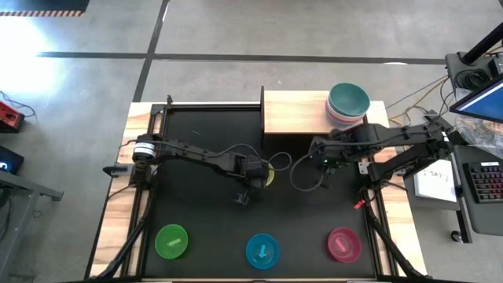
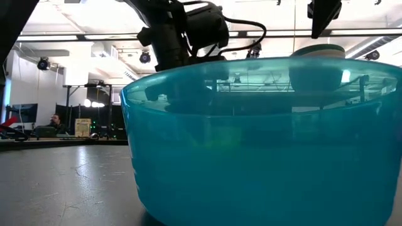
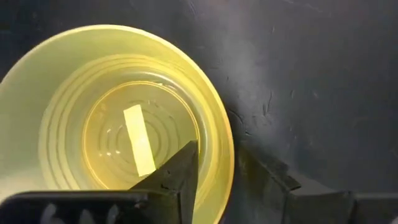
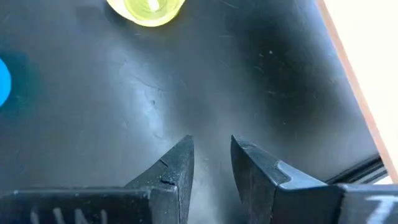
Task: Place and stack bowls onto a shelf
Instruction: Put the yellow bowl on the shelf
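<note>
While the overhead camera looks straight down, the left gripper sits near the middle of the black tabletop, right over a yellow bowl that mostly hides beneath it, and the right gripper hovers just in front of the pale wooden shelf. A stack of bowls with a teal one on top stands on the right part of that shelf. Along the near edge of the table rest a green bowl, a cyan bowl and a magenta bowl, well apart, each with a strip of tape inside; no writing on the strips can be read. From table height, the cyan bowl fills nearly the whole picture, with a dark arm coming down behind it and the stack on the shelf showing past its rim; a person sits far off at the left of the room. On the left wrist camera, the yellow bowl lies open, a pale blank strip on its bottom; one finger is inside the bowl and the other outside, the jaws straddling the rim, though whether they press it I cannot tell. On the right wrist camera, the right gripper holds nothing, its fingers slightly parted above bare tabletop, the yellow bowl farther off and the shelf's edge to one side.
</note>
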